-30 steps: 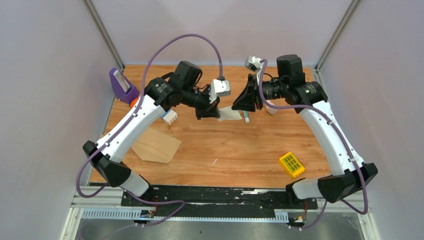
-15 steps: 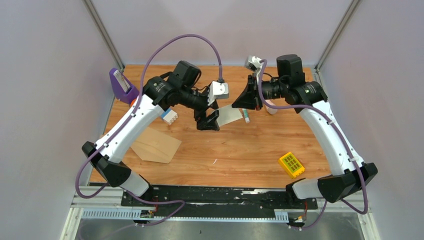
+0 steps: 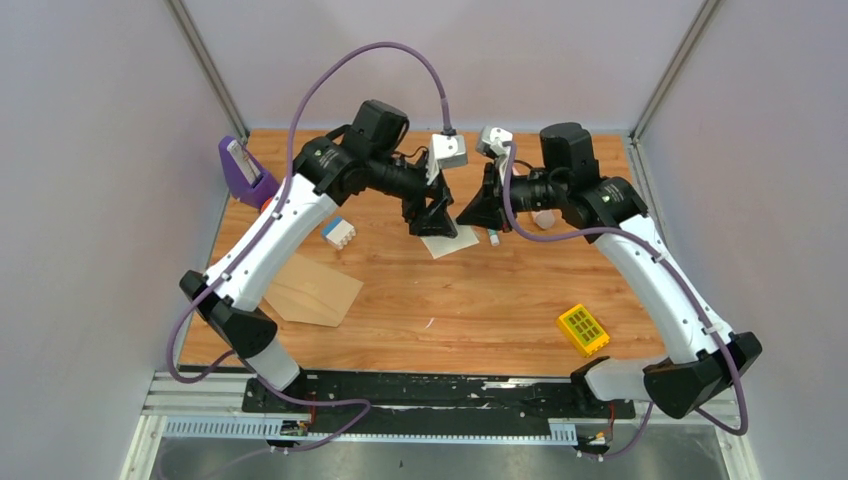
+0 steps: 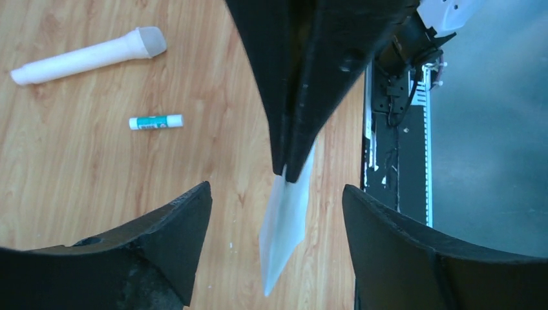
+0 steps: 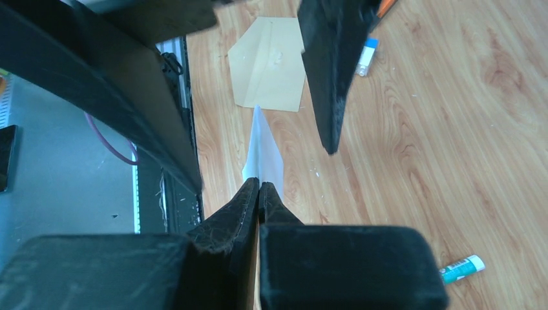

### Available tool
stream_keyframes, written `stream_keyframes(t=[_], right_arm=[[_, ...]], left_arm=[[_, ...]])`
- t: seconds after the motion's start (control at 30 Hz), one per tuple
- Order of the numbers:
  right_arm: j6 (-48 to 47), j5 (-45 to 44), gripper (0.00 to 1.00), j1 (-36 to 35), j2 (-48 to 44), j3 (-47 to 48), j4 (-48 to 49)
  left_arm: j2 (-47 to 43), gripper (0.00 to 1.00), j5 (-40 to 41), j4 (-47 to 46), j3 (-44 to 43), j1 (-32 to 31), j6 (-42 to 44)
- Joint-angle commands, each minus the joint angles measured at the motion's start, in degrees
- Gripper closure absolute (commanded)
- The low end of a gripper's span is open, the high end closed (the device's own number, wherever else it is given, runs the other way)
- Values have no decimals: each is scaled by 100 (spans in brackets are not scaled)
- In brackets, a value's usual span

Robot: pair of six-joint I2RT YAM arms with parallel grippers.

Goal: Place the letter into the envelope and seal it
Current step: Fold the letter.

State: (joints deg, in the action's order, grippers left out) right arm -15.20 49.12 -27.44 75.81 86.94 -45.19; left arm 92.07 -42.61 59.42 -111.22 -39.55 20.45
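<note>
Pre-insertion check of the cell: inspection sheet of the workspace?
Surface: wooden table, a few white specks.
Job's things: letter hanging edge-on off the table; envelope flat by the left arm, flap unfolded.
Clutter: glue stick, white tube, yellow block, blue-white block, purple stand.
Grippers: left gripper open, fingers either side of the letter, not touching; right gripper shut on the letter.
Cables: purple cables looped above the arms.
Surroundings: grey walls; nothing else seen.

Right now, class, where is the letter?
In the top view, the letter hangs over the table's far middle, pinched by the shut right gripper and flanked by the open left gripper; the envelope lies near left.
</note>
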Motion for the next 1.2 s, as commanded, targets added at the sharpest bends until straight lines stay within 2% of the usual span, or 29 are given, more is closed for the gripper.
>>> stream_keyframes(t=[0.0, 0.1, 0.23, 0.3, 0.37, 0.47, 0.53, 0.63, 0.7, 0.73, 0.77, 0.87, 0.9, 0.93, 1.07, 1.1, 1.13, 1.17], right_arm=[[-48, -192, 100, -7, -242, 8, 389], [-27, -175, 100, -8, -283, 21, 411], [-65, -199, 100, -7, -319, 9, 434], [-84, -212, 100, -7, -334, 16, 441], [-95, -252, 100, -7, -359, 25, 448], [-127, -365, 100, 0, -419, 44, 465], [-141, -438, 100, 7, -461, 62, 463], [-141, -457, 100, 57, -517, 86, 476], [-132, -452, 100, 95, -544, 110, 476], [-130, -448, 100, 110, -545, 119, 476], [-132, -448, 100, 128, -557, 128, 474], [-140, -432, 100, 180, -584, 138, 472], [-141, -426, 100, 198, -591, 140, 475], [-141, -420, 100, 215, -606, 146, 476], [-167, -375, 100, 301, -693, 149, 476], [-169, -365, 100, 328, -713, 155, 476], [-175, -348, 100, 349, -728, 159, 476], [-176, -332, 100, 367, -748, 156, 476]], left_arm=[[255, 26, -271, -174, -255, 26, -356], [344, 41, -287, -115, -252, 26, -298], [331, 70, -281, -73, -177, 18, -224], [303, 79, -250, -67, -125, 16, -191], [262, 81, -217, -44, -94, 17, -144], [167, 80, -148, 23, -24, 18, -73], [93, 77, -72, 56, 50, 18, -5], [-41, 62, -7, 88, 202, 17, 120], [-149, 62, 61, 90, 326, 17, 185], [-206, 65, 102, 103, 394, 17, 204], [-253, 75, 134, 117, 419, 18, 251], [-338, 89, 205, 206, 509, 21, 391], [-358, 97, 241, 234, 521, 25, 412], [-366, 100, 260, 293, 522, 26, 459], [-410, 100, 383, 454, 559, 31, 581], [-427, 97, 426, 502, 569, 38, 609], [-440, 86, 454, 528, 572, 41, 638], [-461, 82, 479, 575, 570, 66, 655]])
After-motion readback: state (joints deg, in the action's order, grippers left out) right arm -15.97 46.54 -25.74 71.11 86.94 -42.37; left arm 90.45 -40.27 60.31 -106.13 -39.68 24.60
